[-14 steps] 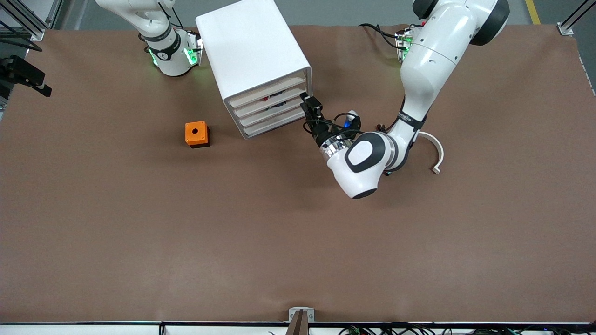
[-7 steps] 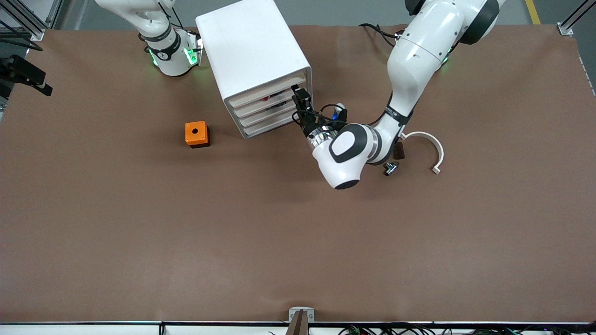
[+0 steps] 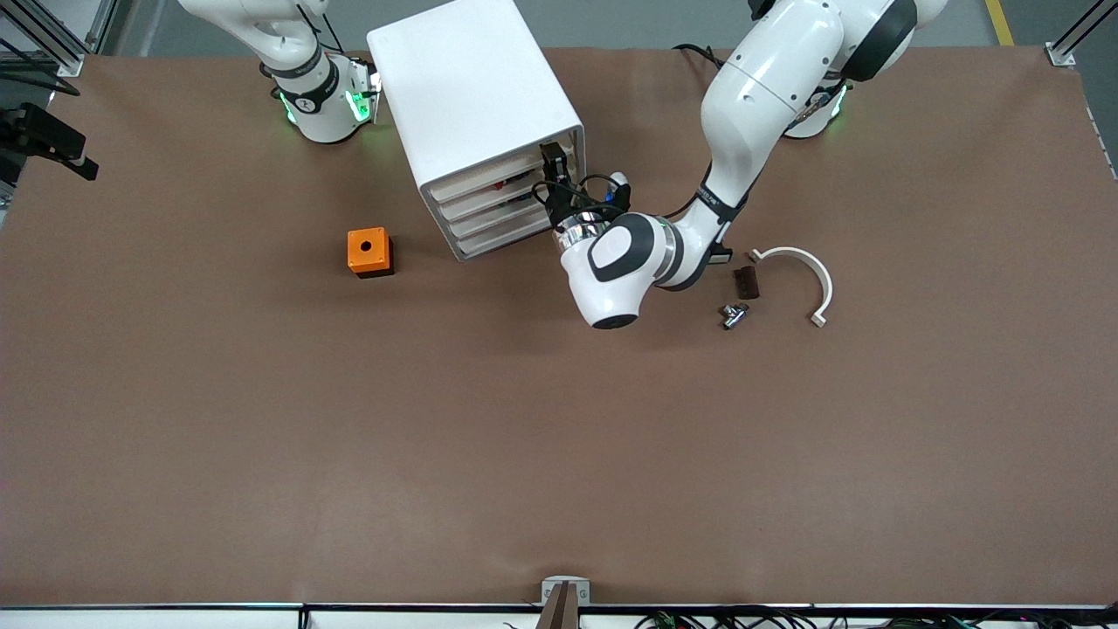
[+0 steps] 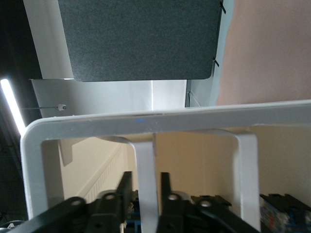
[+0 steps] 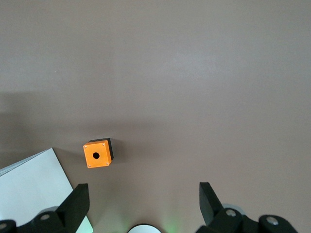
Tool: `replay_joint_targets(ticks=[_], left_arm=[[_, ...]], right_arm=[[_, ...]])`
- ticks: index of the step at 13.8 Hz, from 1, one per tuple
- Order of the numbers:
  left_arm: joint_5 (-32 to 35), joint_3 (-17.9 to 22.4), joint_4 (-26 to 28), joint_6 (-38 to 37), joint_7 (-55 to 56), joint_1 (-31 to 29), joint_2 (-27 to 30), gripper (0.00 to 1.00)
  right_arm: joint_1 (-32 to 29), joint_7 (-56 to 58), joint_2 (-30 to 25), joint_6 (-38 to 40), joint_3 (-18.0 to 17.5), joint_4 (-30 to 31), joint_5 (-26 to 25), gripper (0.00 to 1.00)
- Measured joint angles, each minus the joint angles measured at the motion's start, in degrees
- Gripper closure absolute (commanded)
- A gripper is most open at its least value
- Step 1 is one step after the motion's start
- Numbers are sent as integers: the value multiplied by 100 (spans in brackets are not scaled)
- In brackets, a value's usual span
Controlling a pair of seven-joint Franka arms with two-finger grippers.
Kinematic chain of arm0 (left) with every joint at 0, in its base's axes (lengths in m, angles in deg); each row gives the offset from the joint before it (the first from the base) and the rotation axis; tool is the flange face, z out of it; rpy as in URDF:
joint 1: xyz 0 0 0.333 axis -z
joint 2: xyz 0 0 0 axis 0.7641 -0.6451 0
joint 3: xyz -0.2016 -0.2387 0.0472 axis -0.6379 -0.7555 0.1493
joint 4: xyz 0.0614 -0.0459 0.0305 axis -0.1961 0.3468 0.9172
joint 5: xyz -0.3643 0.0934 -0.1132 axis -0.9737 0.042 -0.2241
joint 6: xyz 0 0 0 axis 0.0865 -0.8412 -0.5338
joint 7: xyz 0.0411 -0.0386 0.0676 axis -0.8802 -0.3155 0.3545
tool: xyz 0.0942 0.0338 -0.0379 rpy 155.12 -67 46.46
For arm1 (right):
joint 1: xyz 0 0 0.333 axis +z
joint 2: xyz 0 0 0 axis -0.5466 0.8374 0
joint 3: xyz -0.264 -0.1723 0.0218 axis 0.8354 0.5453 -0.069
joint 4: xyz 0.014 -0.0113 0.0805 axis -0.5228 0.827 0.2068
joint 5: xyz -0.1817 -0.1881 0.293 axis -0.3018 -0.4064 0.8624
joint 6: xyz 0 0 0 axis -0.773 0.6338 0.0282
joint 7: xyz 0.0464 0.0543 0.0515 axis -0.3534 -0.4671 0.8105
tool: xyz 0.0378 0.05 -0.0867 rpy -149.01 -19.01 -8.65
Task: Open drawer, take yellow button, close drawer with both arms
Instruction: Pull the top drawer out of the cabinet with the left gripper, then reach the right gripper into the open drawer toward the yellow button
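The white drawer cabinet stands near the robots' bases, its drawers all pushed in. My left gripper is at the top drawer's front, at the end toward the left arm. In the left wrist view its fingers straddle a white handle bar with a thin gap on each side, so the gripper is open around it. The button is hidden. My right gripper is open and empty, held high over the table near its base, and is at the left edge of the front view.
An orange box with a black hole sits on the table toward the right arm's end, also in the right wrist view. A white curved piece, a dark brown part and a small metal part lie toward the left arm's end.
My left arm has swung toward the cabinet and brought its gripper up to the top drawer's front. This uncovered the small parts on the table. The right arm has not moved.
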Motion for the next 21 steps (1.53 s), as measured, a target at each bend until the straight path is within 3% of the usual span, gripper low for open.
replay_joint_targets(ticks=[5,12,17,21], left_arm=[[73,2,54,1,83,48,0,99],[144,16,39,-18,303,-82,0,95],[155,32,-11,43,313,-726,2,89],[154,34,-76,205,312,-1146,2,85]], right_arm=[[0,0,0,6,5,1,0,0],[-1,1,451,-161,4,36,-9,0],[-256,104,1355,-511,12,-68,-8,0],[-251,-171,1476,-453,-50,-225,194,0]])
